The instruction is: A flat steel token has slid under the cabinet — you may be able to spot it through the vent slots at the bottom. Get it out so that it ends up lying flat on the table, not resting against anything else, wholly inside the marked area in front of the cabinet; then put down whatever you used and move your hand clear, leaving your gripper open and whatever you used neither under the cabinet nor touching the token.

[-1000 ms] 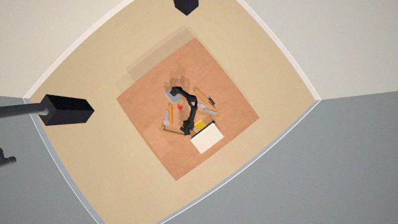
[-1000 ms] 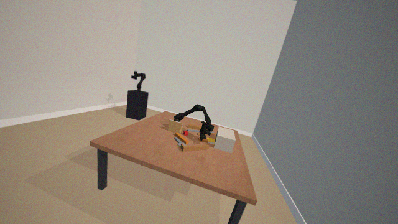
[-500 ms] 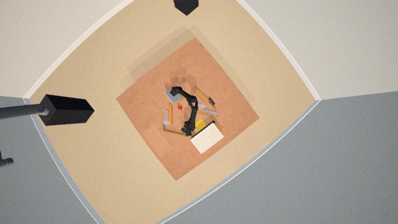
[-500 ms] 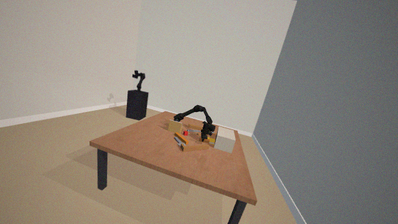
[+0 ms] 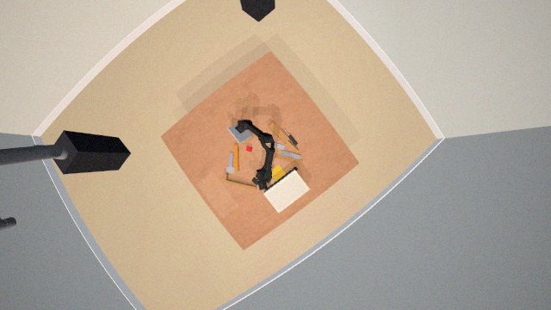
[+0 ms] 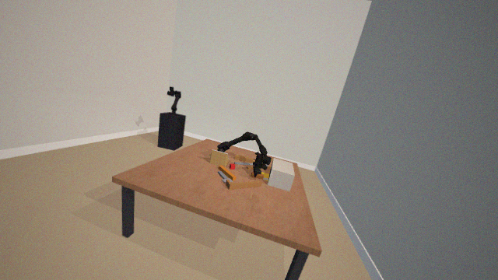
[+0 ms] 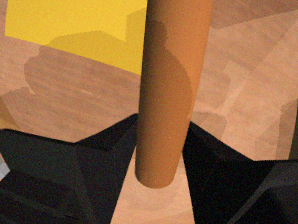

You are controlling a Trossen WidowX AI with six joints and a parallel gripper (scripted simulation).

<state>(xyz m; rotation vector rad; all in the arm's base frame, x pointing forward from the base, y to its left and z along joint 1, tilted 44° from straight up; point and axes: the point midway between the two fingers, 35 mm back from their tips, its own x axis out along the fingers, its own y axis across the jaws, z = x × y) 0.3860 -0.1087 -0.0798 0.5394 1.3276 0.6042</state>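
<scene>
Reddish-brown wood with fine streaks makes the surface. Closest in the wrist view, the black fingers pinch a round brown stick from both sides. Its long way runs nearly up and down that view, with the top leaning a little right. The near end is blunt and rounded; the far end is out of sight there. It looks smooth, like a fat crayon, with a dark shadow on it. Beyond the fingertips lies a flat, bright yellow patch, partly behind the stick. That patch is in front of the boxy, off-white cabinet. I can't see the steel token, so I can't tell where it is or which way it points. A little red block sits near an orange bar. Far off stands a black block-shaped stand, by pale walls.
</scene>
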